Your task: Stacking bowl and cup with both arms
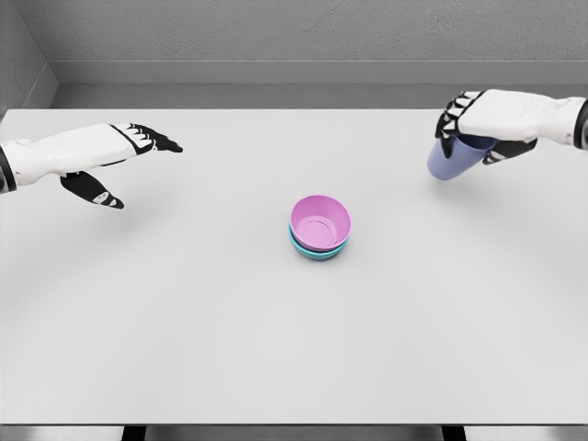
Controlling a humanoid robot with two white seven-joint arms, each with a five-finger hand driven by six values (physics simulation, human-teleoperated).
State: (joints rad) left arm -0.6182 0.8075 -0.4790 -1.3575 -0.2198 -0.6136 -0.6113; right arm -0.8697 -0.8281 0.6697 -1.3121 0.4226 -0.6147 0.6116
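A big white desk fills almost the whole picture, and its top is smooth and plain with soft, even light on it. Behind the desk there is a gray wall with a rough look, and a strip of darker gray floor shows between the wall and the far edge of the desk. Another gray wall stands at the left, and it meets the back wall in the corner.

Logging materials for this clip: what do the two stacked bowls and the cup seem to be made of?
Pink bowl and teal bowl under it: likely matte plastic, flat even colour with only soft shading. Blue cup in the right robot hand: same plastic look, no glassy highlights. It is a render, so uncertain.
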